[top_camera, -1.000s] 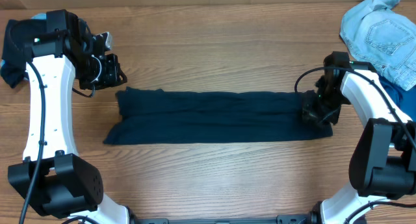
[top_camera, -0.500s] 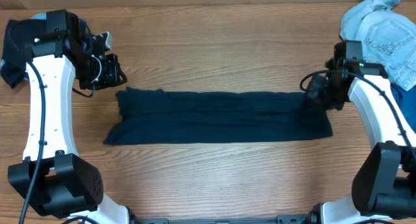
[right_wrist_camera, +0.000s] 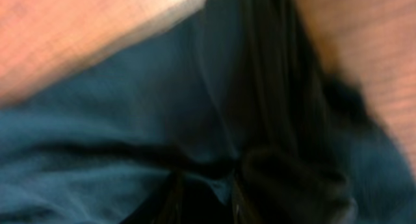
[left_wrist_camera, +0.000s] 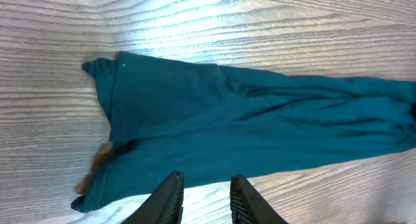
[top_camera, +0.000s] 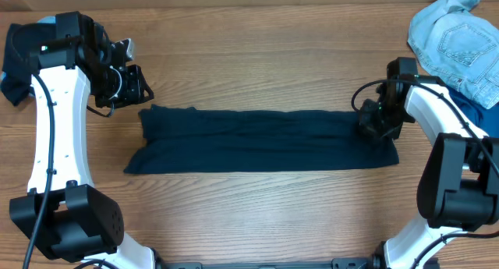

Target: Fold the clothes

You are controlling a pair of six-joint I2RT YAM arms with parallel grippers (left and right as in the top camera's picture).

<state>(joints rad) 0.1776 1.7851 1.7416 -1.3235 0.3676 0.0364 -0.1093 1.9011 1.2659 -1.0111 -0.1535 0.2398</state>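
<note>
Navy shirt (top_camera: 261, 140) lies folded into a long strip across the middle of the table (top_camera: 257, 58). Left gripper (left_wrist_camera: 204, 185) hovers over its left end, jaws a little apart and empty. Right gripper (top_camera: 378, 122) sits down on the right end; the blur hides whether it pinches cloth. Pale denim (top_camera: 456, 39) lies in the far right corner.

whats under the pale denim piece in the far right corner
A mid-blue piece pokes out at the lower edge of the pale denim garment, apparently beneath it, on the wooden table. How far it runs under, and anything else there, is covered.
</note>
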